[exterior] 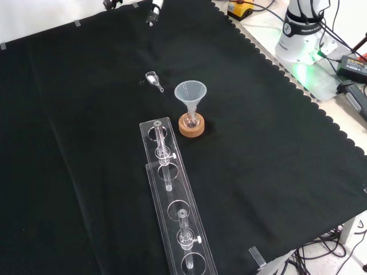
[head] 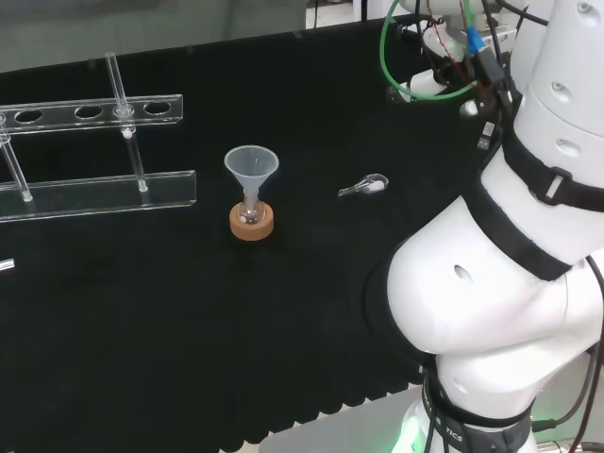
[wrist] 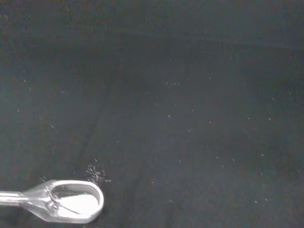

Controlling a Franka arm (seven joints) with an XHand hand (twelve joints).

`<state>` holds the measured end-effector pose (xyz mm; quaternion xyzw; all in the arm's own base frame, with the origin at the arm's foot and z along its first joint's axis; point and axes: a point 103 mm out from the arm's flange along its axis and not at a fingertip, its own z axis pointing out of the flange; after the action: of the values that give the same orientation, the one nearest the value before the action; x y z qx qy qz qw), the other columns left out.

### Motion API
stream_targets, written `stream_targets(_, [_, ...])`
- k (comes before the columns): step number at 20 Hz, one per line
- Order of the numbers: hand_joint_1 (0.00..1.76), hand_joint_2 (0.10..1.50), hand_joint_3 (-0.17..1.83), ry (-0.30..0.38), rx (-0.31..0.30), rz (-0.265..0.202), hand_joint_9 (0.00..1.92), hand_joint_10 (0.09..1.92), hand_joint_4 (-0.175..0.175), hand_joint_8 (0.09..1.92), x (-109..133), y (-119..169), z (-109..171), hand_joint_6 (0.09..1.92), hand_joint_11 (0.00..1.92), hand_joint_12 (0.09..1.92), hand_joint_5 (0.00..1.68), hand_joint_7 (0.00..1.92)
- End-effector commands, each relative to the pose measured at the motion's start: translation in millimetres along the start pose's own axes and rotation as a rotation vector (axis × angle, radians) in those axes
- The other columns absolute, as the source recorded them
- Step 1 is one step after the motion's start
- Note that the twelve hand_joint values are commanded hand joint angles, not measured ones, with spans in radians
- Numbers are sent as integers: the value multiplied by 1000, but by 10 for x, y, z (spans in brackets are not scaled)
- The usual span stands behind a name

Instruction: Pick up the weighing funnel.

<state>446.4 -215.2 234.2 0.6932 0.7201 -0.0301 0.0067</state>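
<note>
Weighing funnel (head: 365,186): lies flat on the black cloth (head: 142,321), with nothing gripping it. The pick-up has not begun.
Place: in the head view it is to the right of the big funnel (head: 251,165), near it but clearly apart. In the front view it is just beyond the big funnel and a little left. Its short stem points toward the big funnel.
Contents: in the wrist view the scoop end (wrist: 71,202) looks pale inside. That may be a little powder or only glare, and a few white specks lie on the cloth beside it.
Hand (exterior: 153,11): a small part shows at the top edge of the front view, well beyond the big funnel and past the weighing funnel. It is open. It is not holding the weighing funnel.
Big funnel: stands mouth up with its stem in a small flask (head: 250,203) on a cork ring (head: 252,224).
Rack (head: 113,189): clear plastic, on the far side of the big funnel from the weighing funnel in the head view, out of the way.
Risk, slipping: the piece is small, smooth and low on the cloth, so a closing hand could skid or roll it rather than lift it.
Risk, knock-over: a push along the stem would send it toward the big funnel and could upset the flask.
Risk, spill: tilting the scoop during the lift could tip out anything inside.
</note>
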Motion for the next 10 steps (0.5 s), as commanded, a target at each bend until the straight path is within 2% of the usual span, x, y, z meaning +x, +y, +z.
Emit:
stream_targets(1, [498, 784, 6, -82, 148, -45, 425, 885, -144, 879, -195, 208, 663, 87, 532, 1428, 462, 196])
stream_targets(4, [489, 784, 6, -82, 190, -54, 417, 882, -145, 879, -174, 210, 831, 100, 525, 1430, 497, 204])
stream_targets(10, [477, 783, 5, -64, 229, -72, 402, 881, -147, 874, -58, 106, 978, 111, 507, 1434, 515, 214])
